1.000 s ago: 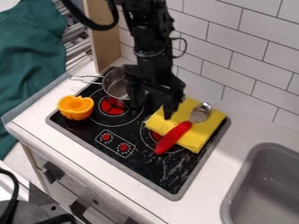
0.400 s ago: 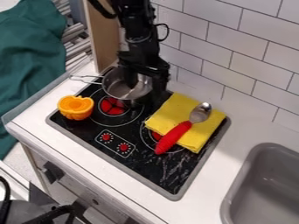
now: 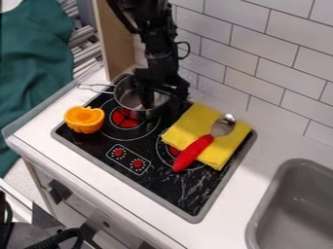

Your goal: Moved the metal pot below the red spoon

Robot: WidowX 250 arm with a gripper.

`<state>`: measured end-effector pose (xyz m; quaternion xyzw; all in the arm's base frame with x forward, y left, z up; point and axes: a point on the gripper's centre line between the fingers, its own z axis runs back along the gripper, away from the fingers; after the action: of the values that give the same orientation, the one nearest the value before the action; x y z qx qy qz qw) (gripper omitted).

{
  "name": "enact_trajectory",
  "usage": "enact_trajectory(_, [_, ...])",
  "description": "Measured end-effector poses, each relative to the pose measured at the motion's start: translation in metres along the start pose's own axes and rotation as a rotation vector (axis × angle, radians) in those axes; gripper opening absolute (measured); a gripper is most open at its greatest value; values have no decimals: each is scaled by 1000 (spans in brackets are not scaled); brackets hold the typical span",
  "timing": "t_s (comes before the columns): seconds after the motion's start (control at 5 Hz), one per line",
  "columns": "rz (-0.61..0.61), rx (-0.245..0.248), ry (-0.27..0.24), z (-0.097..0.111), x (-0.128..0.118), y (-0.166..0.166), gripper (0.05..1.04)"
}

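Pot [image 3: 131, 99]: on the stove [image 3: 159, 177], near the cloth [image 3: 195, 120]; metal, likely light, stiff, hard to break.
Claw [image 3: 161, 107]: fingers apart, one inside the pot, one outside, the rim between.
Rim: the place to pinch, squarely; smooth, so a loose hold may slip or swivel.
Handle [image 3: 96, 88]: thin wire on the far side from the claw; likely a poorer hold.
Spoon [image 3: 193, 153]: red-handled; the pot belongs below it.

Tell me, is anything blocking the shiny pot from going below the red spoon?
Going straight, the metal pot might bump the left corner of the yellow cloth and the handle end of the red spoon, along the path's right side in the camera view.
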<state>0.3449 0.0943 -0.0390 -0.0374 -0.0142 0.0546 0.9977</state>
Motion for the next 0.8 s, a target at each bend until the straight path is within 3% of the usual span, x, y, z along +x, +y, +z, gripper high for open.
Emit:
enact_trajectory(0.4, [-18,26,-24,-4,14,-8,419])
enact_trajectory(0.6, [-43,33,-28,-4,14,-11,209])
enact_trajectory(0.8, [-71,49,-48,6,11,-14,89])
